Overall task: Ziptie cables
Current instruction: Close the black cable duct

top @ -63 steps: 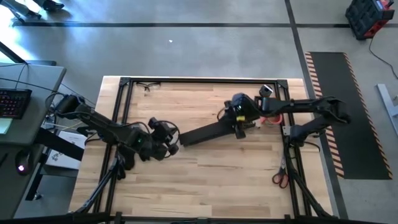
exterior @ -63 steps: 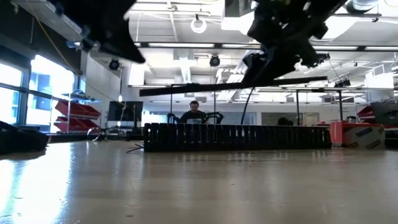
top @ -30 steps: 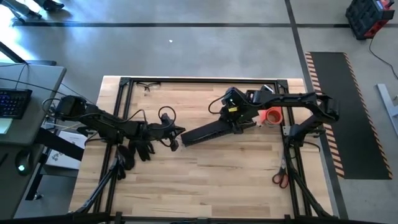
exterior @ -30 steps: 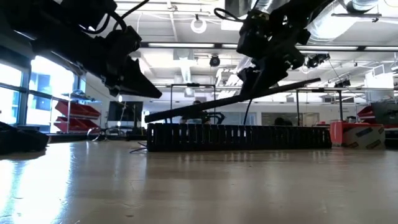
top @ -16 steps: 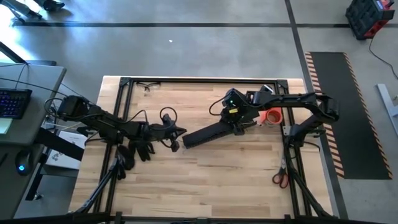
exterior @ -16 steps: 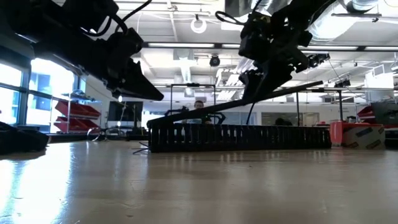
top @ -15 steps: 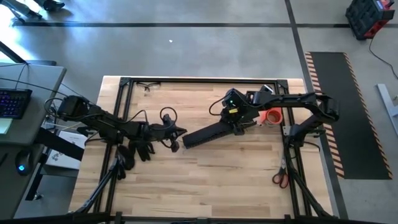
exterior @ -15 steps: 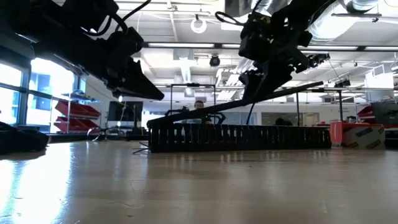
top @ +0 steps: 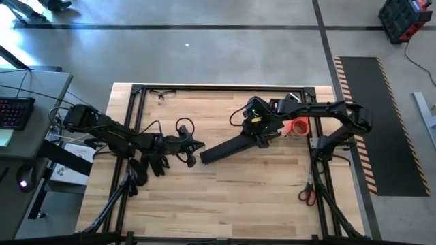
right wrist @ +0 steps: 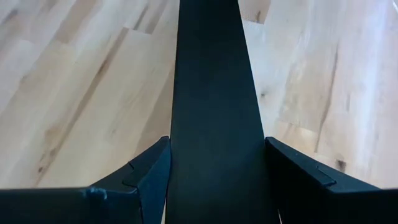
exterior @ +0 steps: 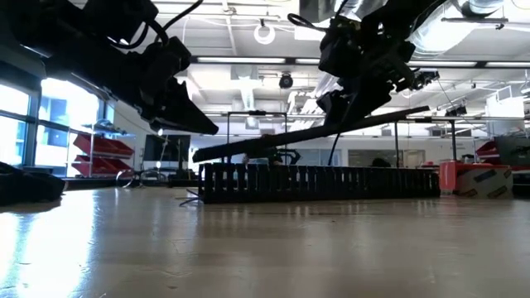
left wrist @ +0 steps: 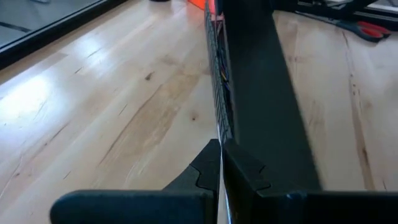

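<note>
A long black slotted channel point(exterior: 319, 182) lies on the table. The thin cables point(left wrist: 221, 74) run inside it, dark, reddish and pale. A flat black strip point(top: 228, 146) slants above the channel, with its free end point(exterior: 199, 155) just over the channel's left end. My right gripper point(top: 262, 134) holds the strip's other end. My left gripper point(top: 195, 145) is shut above the channel's left end, where the cables come out point(left wrist: 219, 134). My left gripper holds nothing between its two shut fingers point(left wrist: 239, 174), slanting down toward the table, coming from the table's left and pointing along the channel. The cables' ends lie on the table at the channel's left end, clear of the fingers. My right gripper holds the flat strip by its two long edges point(right wrist: 177, 155), one finger on each side. The fingers point slanting down along the strip toward the table's left. The strip is tilted, its held end high point(exterior: 364, 124) and its free end low over the channel.
A black frame point(top: 136, 109) rims the wooden table. An orange roll point(top: 298, 126) stands behind my right gripper. Red scissors point(top: 306, 196) lie at the right edge and a small dark object point(top: 163, 93) at the far left. A red-and-white box point(exterior: 472, 178) shows at the right.
The strip's free end dipped onto the channel's left end half a second ago and has risen a little clear of it again. My right gripper keeps its hold on the strip. My left gripper has moved down.
</note>
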